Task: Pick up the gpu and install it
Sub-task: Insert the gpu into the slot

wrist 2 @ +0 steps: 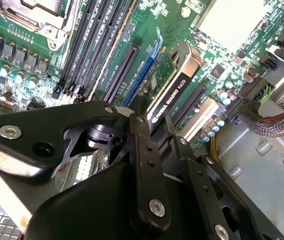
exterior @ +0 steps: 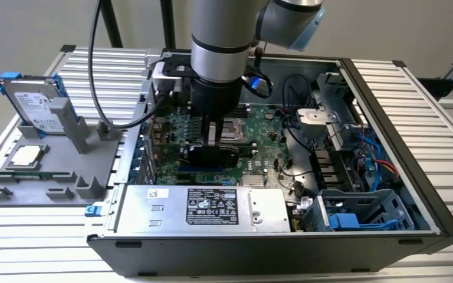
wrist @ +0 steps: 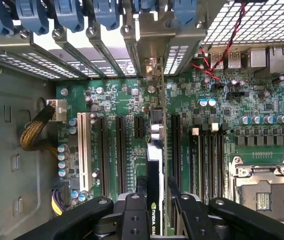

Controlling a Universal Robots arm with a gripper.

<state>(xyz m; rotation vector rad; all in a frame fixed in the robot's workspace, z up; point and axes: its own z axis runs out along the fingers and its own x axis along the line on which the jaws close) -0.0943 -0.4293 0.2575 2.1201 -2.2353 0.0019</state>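
The gpu stands on edge between my fingers, its black shroud and green board running along the motherboard's expansion slots. In the first wrist view the gpu lines up with a long blue slot, and its silver bracket end reaches the case's rear slot openings. Whether it is pushed into the slot I cannot tell. My gripper is shut on the card's middle, one finger on each face. In the exterior view the gripper hangs low inside the open case, over the motherboard.
The power supply lies along the case's front edge. A drive cage and cables fill the exterior view's right. The bare CPU socket is beside the RAM slots. A grey fixture at the exterior view's left holds a hard drive.
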